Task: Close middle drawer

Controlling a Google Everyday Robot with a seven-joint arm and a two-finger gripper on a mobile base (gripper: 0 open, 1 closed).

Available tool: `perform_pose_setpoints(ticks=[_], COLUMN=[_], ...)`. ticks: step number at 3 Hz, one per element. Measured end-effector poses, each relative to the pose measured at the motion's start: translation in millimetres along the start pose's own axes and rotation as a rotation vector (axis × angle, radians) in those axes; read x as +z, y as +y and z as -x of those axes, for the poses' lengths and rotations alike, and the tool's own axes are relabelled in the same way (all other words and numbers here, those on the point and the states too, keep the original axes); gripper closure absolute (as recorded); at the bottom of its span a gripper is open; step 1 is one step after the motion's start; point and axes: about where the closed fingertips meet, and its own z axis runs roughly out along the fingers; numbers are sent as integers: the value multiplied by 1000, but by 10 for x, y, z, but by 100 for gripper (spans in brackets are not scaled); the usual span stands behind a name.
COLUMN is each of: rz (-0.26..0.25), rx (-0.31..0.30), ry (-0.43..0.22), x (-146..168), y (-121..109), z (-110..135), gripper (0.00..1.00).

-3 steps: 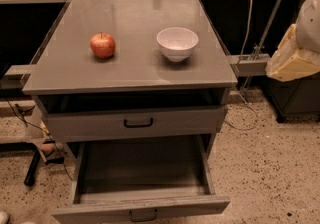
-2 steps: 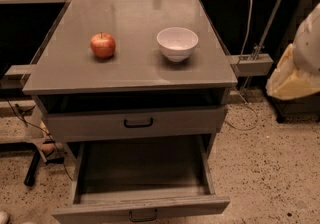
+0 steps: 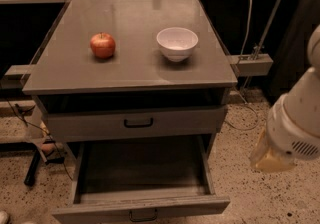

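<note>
The middle drawer point(image 3: 141, 212) is pulled far out at the bottom of the grey cabinet. Its low flat front with a small black loop handle is near the lower edge, and its deep grey box point(image 3: 142, 168) is empty. Above it is the taller-fronted top drawer point(image 3: 138, 123) with a wider black handle, with a dark gap under the cabinet top. The lowest drawer is hidden. My gripper is in view. It shows white and yellowish at the right edge, beside the cabinet and apart from it.
A red apple point(image 3: 102, 45) and a white bowl point(image 3: 177, 43) sit on the cabinet top point(image 3: 130, 70). A metal stand with cables point(image 3: 255, 60) is at the back right. Speckled floor point(image 3: 250, 193) surrounds the cabinet. Dark legs and cords lie at the left point(image 3: 35, 160).
My gripper at the right has moved down and a little left, closer to the level of the drawers. The drawers, apple and bowl have not moved.
</note>
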Motion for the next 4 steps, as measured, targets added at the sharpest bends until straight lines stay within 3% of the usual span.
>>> perform_pose_setpoints(ticks=[1, 2, 3, 4], rz=[35, 39, 119, 239], rx=[2, 3, 55, 144], ry=[23, 24, -17, -99], x=[149, 165, 629, 1394], y=[109, 117, 274, 376], z=[-79, -78, -64, 67], gripper=[100, 100, 100, 100])
